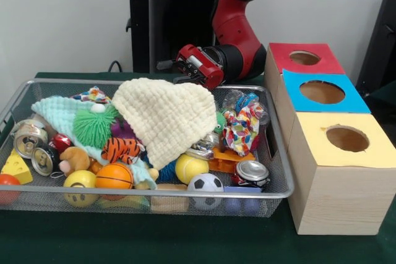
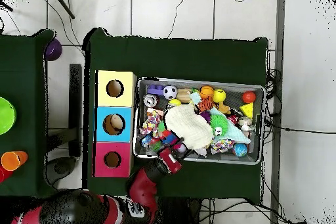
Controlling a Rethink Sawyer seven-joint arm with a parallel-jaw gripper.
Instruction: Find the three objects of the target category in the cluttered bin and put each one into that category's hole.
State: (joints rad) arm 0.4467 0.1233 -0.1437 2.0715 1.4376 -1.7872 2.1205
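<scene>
The wire mesh bin (image 1: pixel 216 195) is full of toys and cloths. One white patch-printed cloth (image 1: pixel 241 129) lies bunched at its right end, nearest the boxes; it also shows in the overhead view (image 2: pixel 149 125). A second one (image 1: pixel 94 95) peeks out at the back left, behind the mint-green cloth (image 1: pixel 59 112); the overhead view shows it too (image 2: pixel 222 146). No third one shows. The yellow-panelled hole (image 1: pixel 347 138) is in the nearest wooden box (image 2: pixel 115 89). My gripper (image 1: pixel 193 66) hangs at the bin's far rim behind the cream waffle cloth (image 1: pixel 166 119), its tips showing above it.
The blue-panelled hole (image 1: pixel 322 92) and the red-panelled hole (image 1: pixel 304 58) lie behind the yellow one. The bin also holds cans (image 1: pixel 250 172), balls (image 1: pixel 205 183), a toy tiger (image 1: pixel 120 148) and a green spiky ball (image 1: pixel 94 126). The cream cloth covers the bin's middle.
</scene>
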